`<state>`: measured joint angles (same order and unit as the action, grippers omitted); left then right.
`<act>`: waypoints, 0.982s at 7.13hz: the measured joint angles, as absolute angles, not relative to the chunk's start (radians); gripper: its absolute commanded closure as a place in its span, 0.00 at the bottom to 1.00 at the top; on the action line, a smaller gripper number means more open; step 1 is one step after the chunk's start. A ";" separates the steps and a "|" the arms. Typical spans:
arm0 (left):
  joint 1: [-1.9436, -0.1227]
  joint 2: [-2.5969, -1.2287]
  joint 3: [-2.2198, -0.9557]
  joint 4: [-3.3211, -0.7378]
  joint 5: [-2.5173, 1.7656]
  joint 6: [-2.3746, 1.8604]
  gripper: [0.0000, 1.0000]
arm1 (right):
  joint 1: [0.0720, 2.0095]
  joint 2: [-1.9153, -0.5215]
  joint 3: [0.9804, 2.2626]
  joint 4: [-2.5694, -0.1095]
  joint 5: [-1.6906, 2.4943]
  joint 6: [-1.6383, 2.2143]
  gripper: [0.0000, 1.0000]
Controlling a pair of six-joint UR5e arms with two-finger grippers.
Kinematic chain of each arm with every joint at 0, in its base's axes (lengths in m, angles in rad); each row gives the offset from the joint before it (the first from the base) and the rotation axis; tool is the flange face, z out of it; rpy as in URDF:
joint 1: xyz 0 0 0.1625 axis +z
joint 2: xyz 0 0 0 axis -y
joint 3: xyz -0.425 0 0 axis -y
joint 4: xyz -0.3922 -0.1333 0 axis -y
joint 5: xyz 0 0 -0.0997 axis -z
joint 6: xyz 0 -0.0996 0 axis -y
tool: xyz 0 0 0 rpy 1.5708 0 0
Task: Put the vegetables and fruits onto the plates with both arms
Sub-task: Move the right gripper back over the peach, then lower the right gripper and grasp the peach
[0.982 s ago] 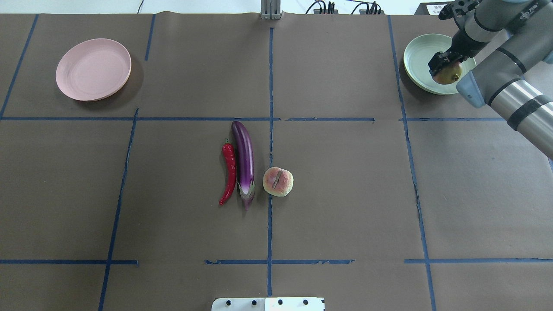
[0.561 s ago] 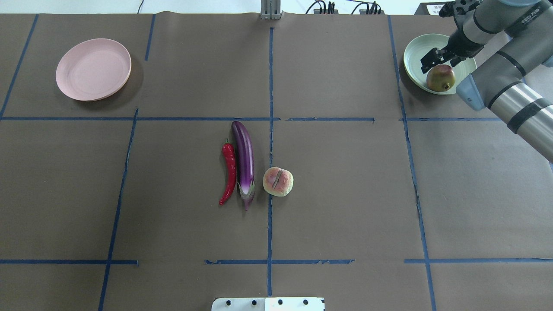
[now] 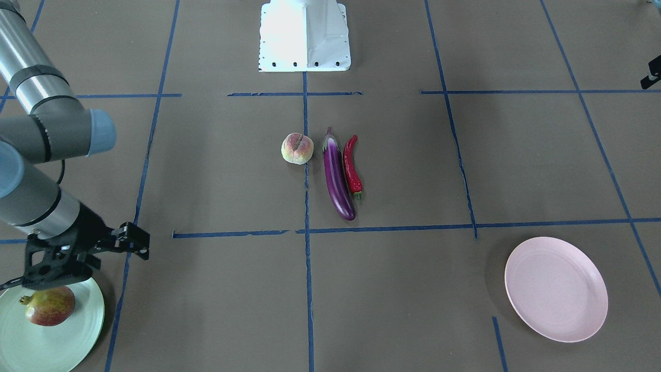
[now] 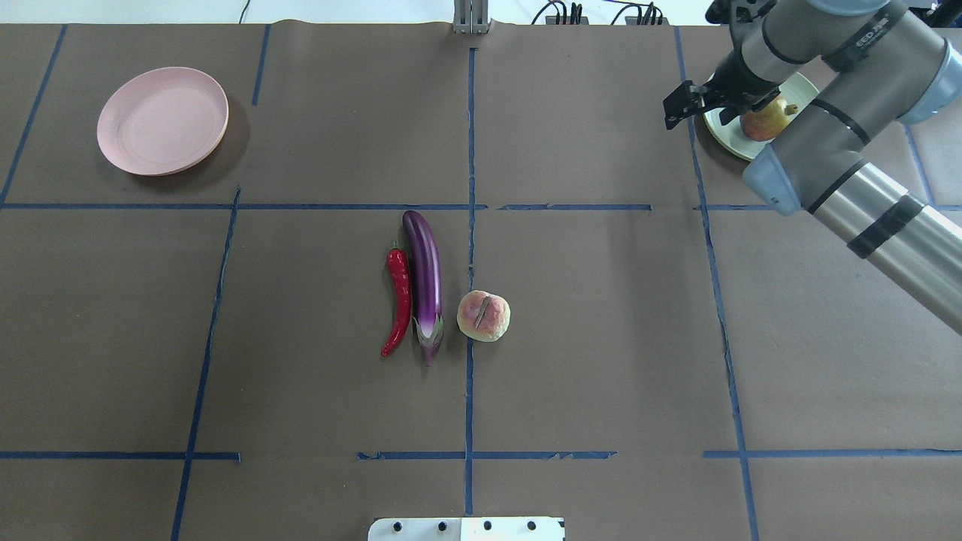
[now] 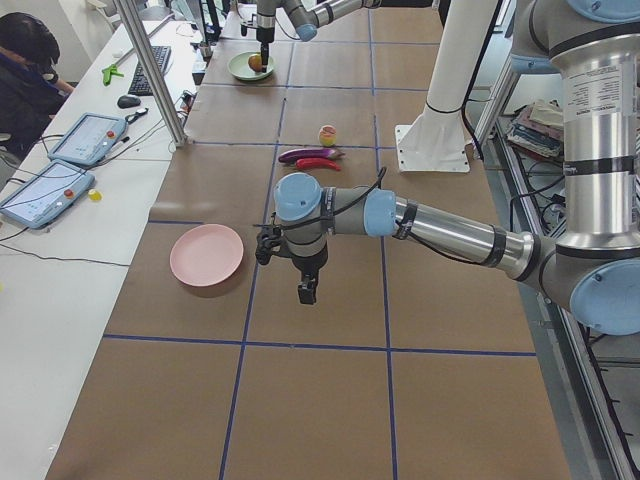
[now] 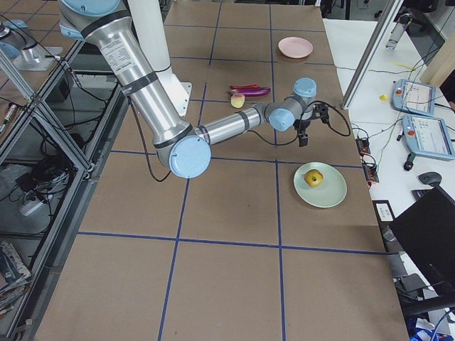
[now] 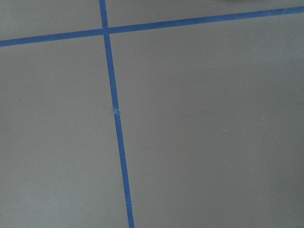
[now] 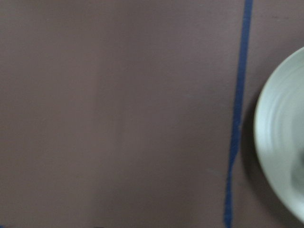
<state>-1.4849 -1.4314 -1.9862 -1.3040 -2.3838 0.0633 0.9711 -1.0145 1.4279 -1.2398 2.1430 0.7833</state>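
— What is your right gripper (image 4: 695,109) doing?

— Its jaws stand wide apart with nothing between them. It hangs above the brown paper-covered table (image 4: 601,338), just beside the round pale mint-green plate (image 3: 51,346), on the side toward the table's middle. My wrist camera there catches the plate's rim, blurred, beside a blue tape line (image 4: 470,150).

— And the fruit?

— The round red-and-yellow-green pomegranate (image 3: 47,306) lies on that mint plate, apart from my fingers. The round pale yellow-pink peach (image 4: 483,316) sits at the table's middle, just beside the long glossy purple eggplant (image 4: 425,282). The thin shiny red chili pepper (image 4: 400,300) lies along the eggplant's other side, close against it.

— The other plate?

— The round pale pink plate (image 4: 161,120) sits at the far corner on my left, well apart from the produce.

— Your left gripper (image 5: 308,290)?

— It points down over the table near the pink plate. I cannot tell whether its jaws are wide or narrow. Its wrist camera sees brown paper and crossing tape.
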 measured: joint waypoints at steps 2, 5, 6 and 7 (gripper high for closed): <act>-1.485 -1.439 -1.986 -1.304 -2.384 0.063 0.00 | 0.744 -0.996 1.642 -1.442 1.953 1.013 0.00; -1.485 -1.440 -1.985 -1.304 -2.384 0.063 0.00 | 0.469 -0.877 1.708 -1.640 1.704 1.272 0.00; -1.485 -1.440 -1.985 -1.304 -2.384 0.063 0.00 | 0.415 -0.857 1.706 -1.668 1.657 1.315 0.00; -1.485 -1.440 -1.985 -1.304 -2.384 0.063 0.00 | 0.388 -0.839 1.698 -1.679 1.630 1.339 0.00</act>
<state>-1.4849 -1.4404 -1.9850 -1.3039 -2.3838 0.0629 0.3876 -0.8390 1.6977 -1.6789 1.6302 1.3394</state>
